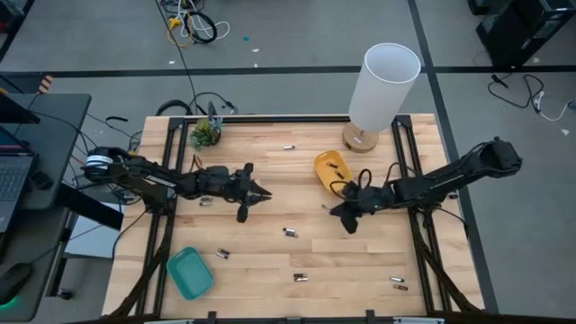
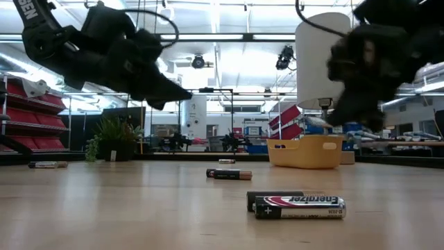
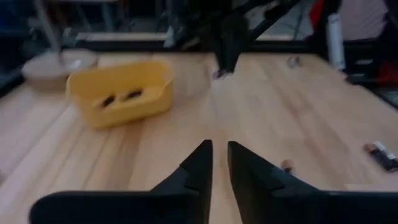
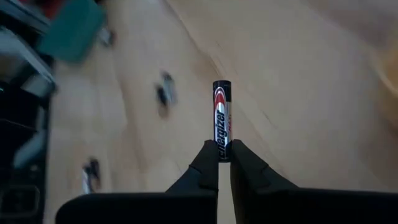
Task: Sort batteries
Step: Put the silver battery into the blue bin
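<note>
a pale wooden slatted surface point(image 1: 270, 261) carries small cylindrical batteries scattered loosely, some silvery, some dark, such as a pair lying together near the middle point(image 1: 289, 232) and another pair toward the near edge point(image 1: 301, 278). the right pincer point(image 4: 224, 155) is clenched on one black and red cylindrical battery point(image 4: 222, 118), gripping it by one end so that most of its length sticks out past the fingertips; it hangs above the surface just beside the small yellow plastic tray point(image 1: 331, 168), which sits near the foot of a tall white cylindrical lamp point(image 1: 382, 85). the yellow tray already holds two dark batteries point(image 3: 122, 97), so this one seems meant for the same bin, and holding it by the end should let it drop in cleanly. the left pincer point(image 3: 219, 163) hovers over the surface left of centre with a narrow gap between its fingers and nothing in them; it looks free to go for another battery, and several lie close by, including one just beside the arm point(image 1: 205, 201). a small teal plastic tray point(image 1: 190, 273) rests near the front left corner, well apart from the yellow one, apparently the bin for the other kind. a little green potted plant point(image 1: 205, 133) stands at the far left edge, clear of the work.
</note>
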Action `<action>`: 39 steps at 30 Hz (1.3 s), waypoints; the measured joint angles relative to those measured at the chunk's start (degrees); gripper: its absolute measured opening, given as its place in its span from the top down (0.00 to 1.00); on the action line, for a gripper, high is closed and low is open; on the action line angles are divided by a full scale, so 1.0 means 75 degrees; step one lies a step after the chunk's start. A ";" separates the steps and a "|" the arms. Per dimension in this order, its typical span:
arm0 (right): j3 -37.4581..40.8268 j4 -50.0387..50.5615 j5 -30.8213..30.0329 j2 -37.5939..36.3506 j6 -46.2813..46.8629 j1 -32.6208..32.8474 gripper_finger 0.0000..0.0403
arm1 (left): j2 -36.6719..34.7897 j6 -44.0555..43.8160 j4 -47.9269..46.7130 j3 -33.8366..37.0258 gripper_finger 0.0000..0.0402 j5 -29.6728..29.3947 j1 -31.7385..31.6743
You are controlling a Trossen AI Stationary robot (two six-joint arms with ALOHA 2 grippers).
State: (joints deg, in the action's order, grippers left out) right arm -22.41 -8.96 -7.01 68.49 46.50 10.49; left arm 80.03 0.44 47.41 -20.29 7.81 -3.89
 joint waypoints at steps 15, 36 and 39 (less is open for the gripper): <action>-0.2075 -0.3501 -0.0513 0.3192 -0.3266 -0.0380 0.97 | 0.0000 0.0081 0.1250 -0.0237 0.67 -0.0480 0.0437; -0.3077 -0.4320 -0.1264 0.3482 -0.5314 -0.0304 0.96 | 0.0000 0.0004 0.2150 -0.0237 0.67 -0.0398 0.0432; -0.3075 -0.4294 -0.1255 0.3482 -0.5345 -0.0310 0.96 | 0.0000 0.0021 0.2312 -0.0237 0.67 -0.0406 0.0432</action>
State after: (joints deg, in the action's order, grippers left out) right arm -45.47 -41.17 -16.42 94.61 6.42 8.16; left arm 80.03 0.60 64.75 -22.06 4.76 -0.64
